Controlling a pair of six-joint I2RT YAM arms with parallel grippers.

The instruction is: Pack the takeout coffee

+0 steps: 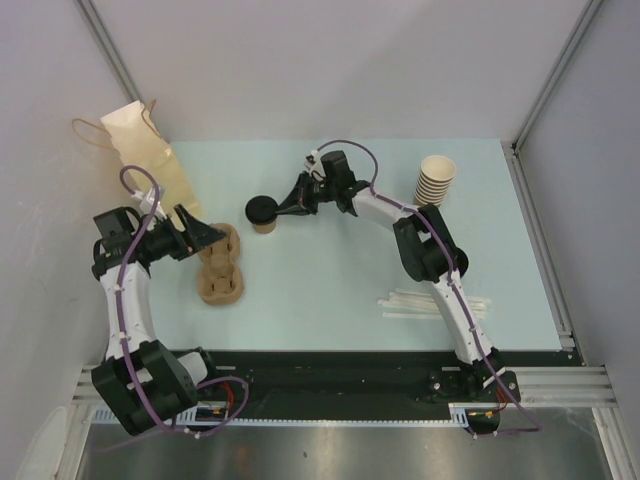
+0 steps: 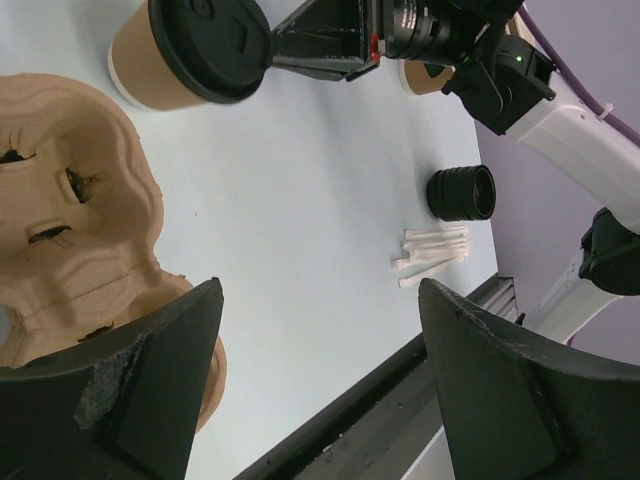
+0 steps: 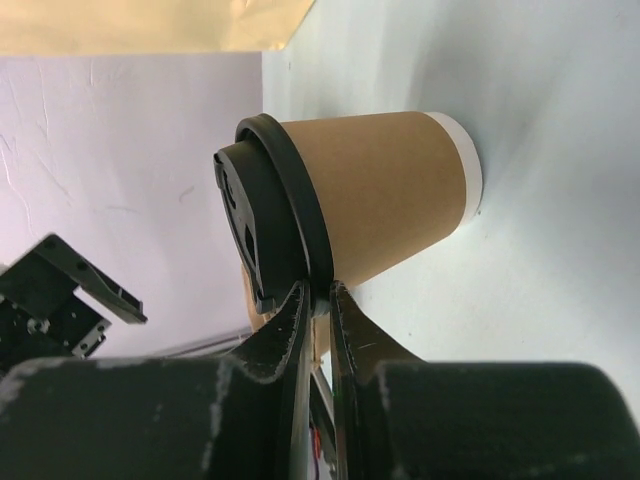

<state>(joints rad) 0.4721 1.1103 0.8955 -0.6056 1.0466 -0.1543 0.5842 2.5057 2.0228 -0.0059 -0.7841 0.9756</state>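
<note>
Open table (image 1: 330,260) separates takeout coffee (image 1: 263,212) from carrier (image 1: 221,274); bag (image 1: 147,150) crowds behind

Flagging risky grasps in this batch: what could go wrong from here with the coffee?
1. The right gripper pinches only the lid rim of the takeout coffee; lifting could pop the lid or swing the cup.
2. The left gripper, open over the cup carrier edge, may crowd the placement.
</note>
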